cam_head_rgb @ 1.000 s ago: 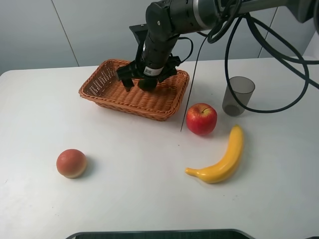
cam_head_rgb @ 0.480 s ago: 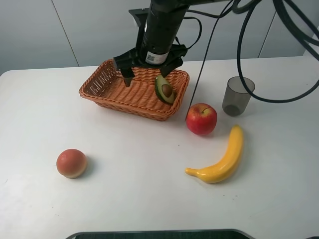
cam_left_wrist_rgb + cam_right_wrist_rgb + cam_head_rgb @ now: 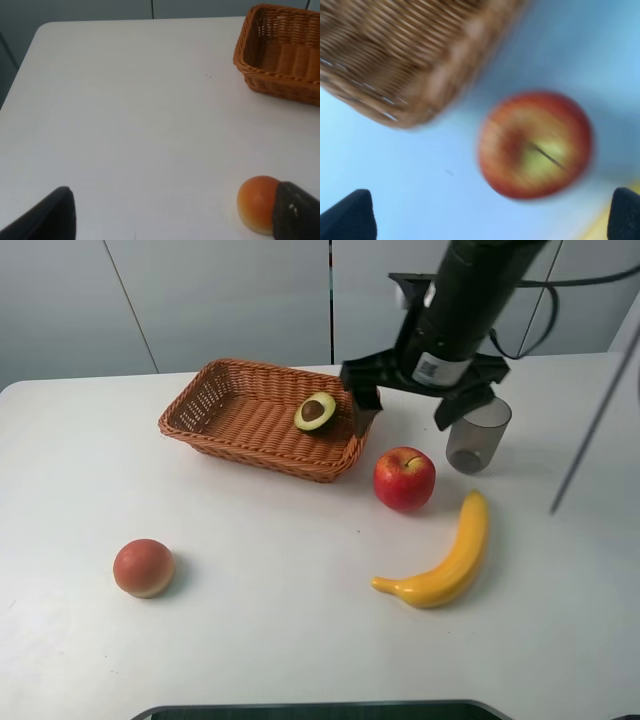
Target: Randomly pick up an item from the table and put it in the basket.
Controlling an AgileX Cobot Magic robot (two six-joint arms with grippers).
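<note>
Fingers of the right gripper, black and carried on the dark arm at the upper right of the overhead frame, stand wide apart and hold nothing. They hang just above the gap between the right end of the orange-brown woven wicker basket and the glossy red apple. The halved avocado, with dark green skin, pale flesh and a brown pit, lies cut face up inside that basket, near its right end and free of any finger. The left gripper is likewise spread and empty, low over bare table near the orange-pink round peach at the lower left.

The deposit looks complete, so the step in hand is getting the arm clear. Doing it well probably means rising before travelling sideways: one finger hangs close to the basket's flared rim and the other to the grey translucent cup, and either could be clipped or tipped. The apple directly below would roll if nudged. The wrist picture is too smeared to help judge clearance.

Further out, a curved yellow banana lies below and to the right of the apple. Everything rests on a flat, plain white tabletop, matte and unmarked. Behind it runs a pale grey panelled wall with thin vertical seams, and black cables loop across the upper right corner.
</note>
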